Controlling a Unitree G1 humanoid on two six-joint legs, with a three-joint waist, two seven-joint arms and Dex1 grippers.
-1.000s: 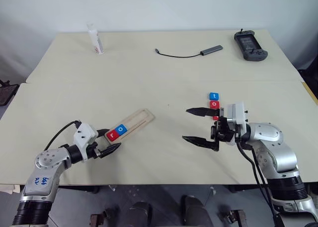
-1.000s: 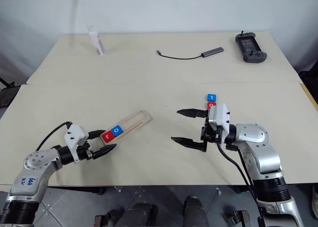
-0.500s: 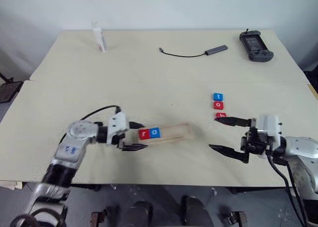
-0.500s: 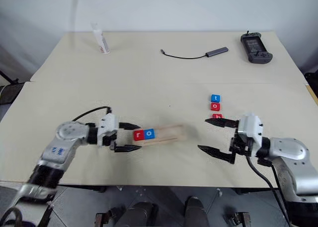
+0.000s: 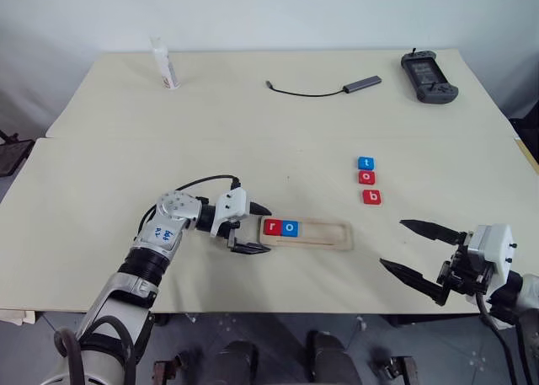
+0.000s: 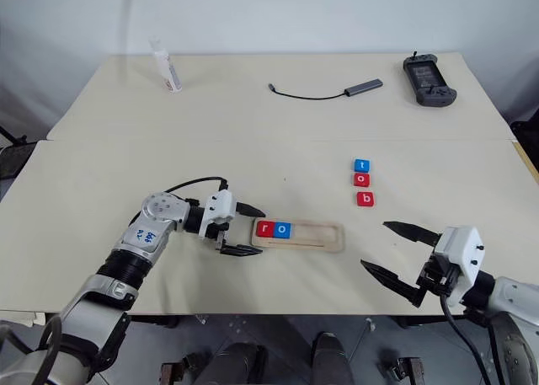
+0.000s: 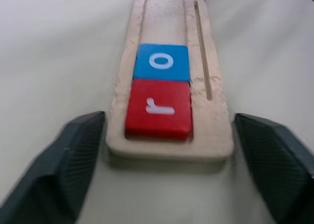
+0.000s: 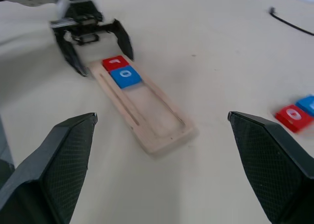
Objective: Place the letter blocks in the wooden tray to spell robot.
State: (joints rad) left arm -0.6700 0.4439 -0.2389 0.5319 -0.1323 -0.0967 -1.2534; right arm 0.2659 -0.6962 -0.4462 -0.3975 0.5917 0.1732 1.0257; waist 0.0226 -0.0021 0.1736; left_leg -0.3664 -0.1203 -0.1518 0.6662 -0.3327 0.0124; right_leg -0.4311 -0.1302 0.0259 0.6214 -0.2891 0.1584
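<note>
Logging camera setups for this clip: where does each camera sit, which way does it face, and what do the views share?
Head stereo pair: high, looking forward and down over the table; both arms show.
Left wrist: looks along the open left gripper at the wooden tray end with the r block.
Right wrist: looks along the open right gripper across the table at the left gripper.
Shared: tray, r block and blue o block.

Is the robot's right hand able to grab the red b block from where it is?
Probably yes. The right gripper is open, and the b block lies alone on bare table just ahead of it, with a gap to the red o block. Nothing sits between them.
</note>
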